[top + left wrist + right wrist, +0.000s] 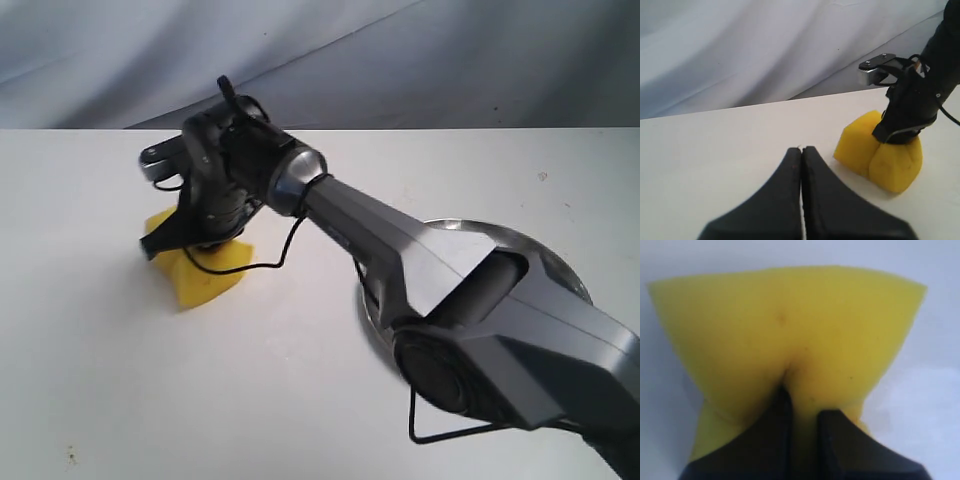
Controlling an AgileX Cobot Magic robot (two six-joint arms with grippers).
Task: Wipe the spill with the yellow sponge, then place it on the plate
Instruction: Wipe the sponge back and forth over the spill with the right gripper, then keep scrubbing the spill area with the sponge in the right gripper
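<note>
The yellow sponge (205, 272) rests on the white table at the left, squeezed into a fold. My right gripper (200, 240) reaches across from the right and is shut on the sponge (790, 335), pinching its middle from above. In the left wrist view the same sponge (880, 152) bulges on both sides of the right gripper (897, 135). My left gripper (801, 150) is shut with nothing in it, hovering over bare table short of the sponge. The silver plate (545, 255) lies at the right, mostly hidden under the right arm. No spill shows.
The white table (120, 380) spreads around the sponge. A grey cloth backdrop (400, 50) hangs behind the far table edge. The right arm's thick forearm (400, 250) and a loose black cable (270, 262) stretch across the middle.
</note>
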